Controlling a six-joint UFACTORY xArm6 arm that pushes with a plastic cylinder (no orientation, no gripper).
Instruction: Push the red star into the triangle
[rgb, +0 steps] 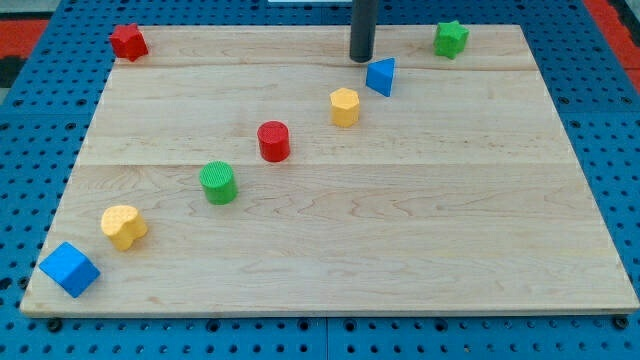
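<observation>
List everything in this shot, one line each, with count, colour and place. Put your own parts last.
red star: 1, red, top left corner of the board
green star: 1, green, top right of the board
blue triangle: 1, blue, top centre-right
yellow hexagon: 1, yellow, below left of the triangle
red cylinder: 1, red, board centre
green cylinder: 1, green, left of centre
yellow block: 1, yellow, lower left, shape unclear
blue cube: 1, blue, bottom left corner
board: 1, light wood, on a blue perforated base
my tip: 1, dark rod, just above left of the triangle, far from the red star
</observation>
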